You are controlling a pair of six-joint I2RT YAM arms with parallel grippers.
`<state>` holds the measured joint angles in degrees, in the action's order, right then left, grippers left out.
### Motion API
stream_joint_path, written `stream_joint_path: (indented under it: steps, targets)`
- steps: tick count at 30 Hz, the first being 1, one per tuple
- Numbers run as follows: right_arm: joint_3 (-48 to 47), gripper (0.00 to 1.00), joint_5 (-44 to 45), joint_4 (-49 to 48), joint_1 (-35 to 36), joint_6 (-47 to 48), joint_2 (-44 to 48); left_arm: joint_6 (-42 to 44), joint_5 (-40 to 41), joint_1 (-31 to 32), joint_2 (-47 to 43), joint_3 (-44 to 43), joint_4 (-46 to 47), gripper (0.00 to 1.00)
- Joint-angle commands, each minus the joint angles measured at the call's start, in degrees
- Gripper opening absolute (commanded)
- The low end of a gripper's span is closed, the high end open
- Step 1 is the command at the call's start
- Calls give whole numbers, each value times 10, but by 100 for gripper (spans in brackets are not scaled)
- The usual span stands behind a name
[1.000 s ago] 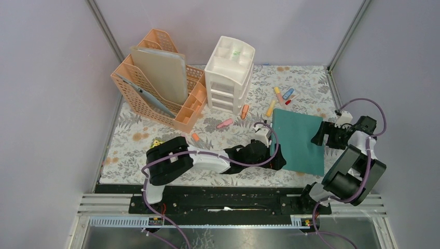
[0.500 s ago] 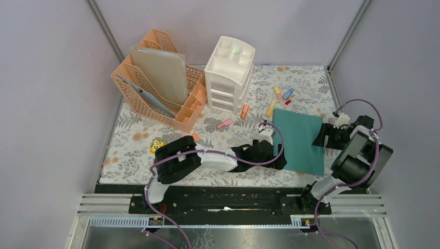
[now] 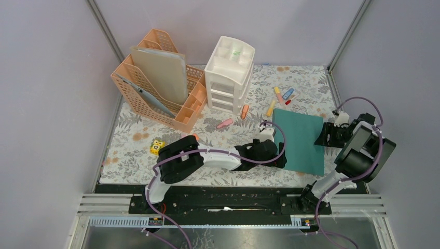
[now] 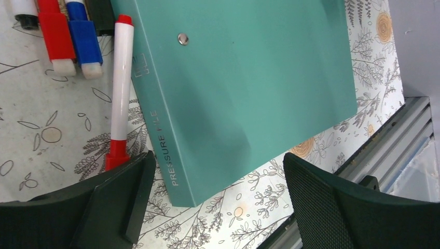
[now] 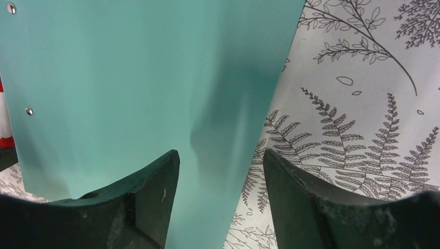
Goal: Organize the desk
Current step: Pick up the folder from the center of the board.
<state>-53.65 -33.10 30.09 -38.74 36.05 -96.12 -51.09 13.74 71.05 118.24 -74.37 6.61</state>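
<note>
Top external shows you 1 desk (image 3: pixel 135 140) spanning the cell, 1 peach rack (image 3: pixel 155 83) and 1 white drawer unit (image 3: pixel 228 72) at the back, 1 teal folder (image 3: pixel 298 140) right, with left gripper (image 4: pixel 215 199) spread wide and right gripper (image 5: pixel 220 199) part open at its edges.

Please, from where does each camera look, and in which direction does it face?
Top external: above and behind the bases, facing down on the desk; both arms show.
Left wrist: on the left arm, facing down at the spine of the teal folder and markers; the open left gripper shows.
Right wrist: on the right arm, facing down at the folder's opposite edge; the open right gripper shows.
Shared: all three see the folder.
</note>
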Motion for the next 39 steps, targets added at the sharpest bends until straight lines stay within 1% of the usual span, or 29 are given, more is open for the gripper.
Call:
stream_joint_path:
  steps: [1,5,11,13,16,18,24,26,30,34,39]
  targets:
    - [-11,67,-10,52,2,40,-33,-14,-16,4,9,-9,35,99]
    - [-13,65,-11,73,13,57,-43,-19,-33,3,8,-1,68,99]
    - [-7,62,-12,74,25,64,-50,-32,-55,-4,6,18,107,99]
    - [-7,62,-11,75,25,65,-53,-39,-37,-6,5,14,82,99]
    - [-8,62,-9,74,25,67,-56,-53,9,-6,9,-12,0,99]
    - [-8,62,-9,74,26,68,-59,-56,18,-6,16,-28,-36,99]
    - [-7,59,-11,76,27,72,-62,-67,-26,-18,28,-11,-3,99]
    - [-5,58,-9,77,28,75,-62,-70,-36,-22,28,-4,9,97]
    - [-2,55,-7,80,34,79,-63,-67,-79,-26,23,18,66,94]
    - [-2,54,-8,84,36,82,-66,-55,-150,-31,-5,88,220,94]
    - [1,54,-7,84,36,85,-66,-54,-183,-40,-31,129,306,95]
